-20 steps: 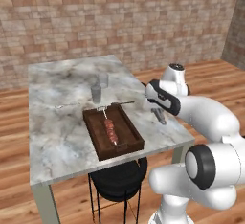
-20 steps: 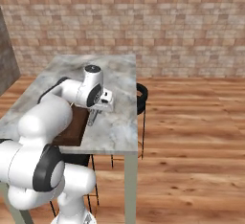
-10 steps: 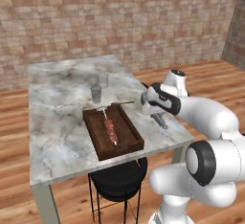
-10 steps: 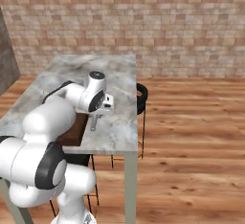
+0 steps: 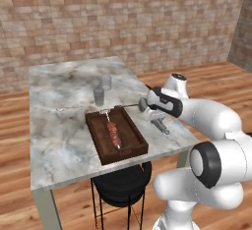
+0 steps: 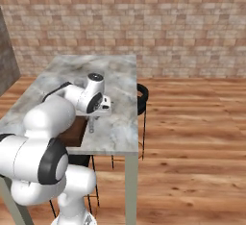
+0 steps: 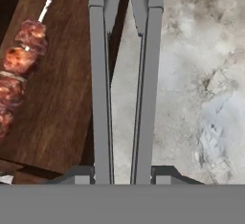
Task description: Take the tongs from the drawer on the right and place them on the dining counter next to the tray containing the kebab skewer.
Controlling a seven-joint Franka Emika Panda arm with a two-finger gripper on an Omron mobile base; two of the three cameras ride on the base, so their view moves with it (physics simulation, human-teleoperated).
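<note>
The dark brown tray [image 5: 127, 134] lies on the marbled dining counter [image 5: 59, 126] with the kebab skewer [image 5: 113, 132] in it. My gripper [image 5: 151, 115] hangs low over the counter just right of the tray, shut on the grey tongs [image 5: 160, 125]. From the right base camera, the gripper [image 6: 96, 116] holds the tongs [image 6: 91, 125] pointing down at the counter [image 6: 120, 123]. In the hand view, the two tong arms [image 7: 102, 98] run up from my gripper [image 7: 123, 175], with the tray [image 7: 57, 98] and meat chunks [image 7: 19, 60] to their left and bare counter [image 7: 201, 74] to their right.
Two grey glasses [image 5: 105, 81] [image 5: 99, 96] stand behind the tray. A black stool [image 5: 120, 185] sits under the counter's near edge. The counter's right edge is close to the tongs. A brick wall stands behind, wooden floor all round.
The arm has come down and slightly towards the counter's near edge, bringing the tongs lower beside the tray's right side.
</note>
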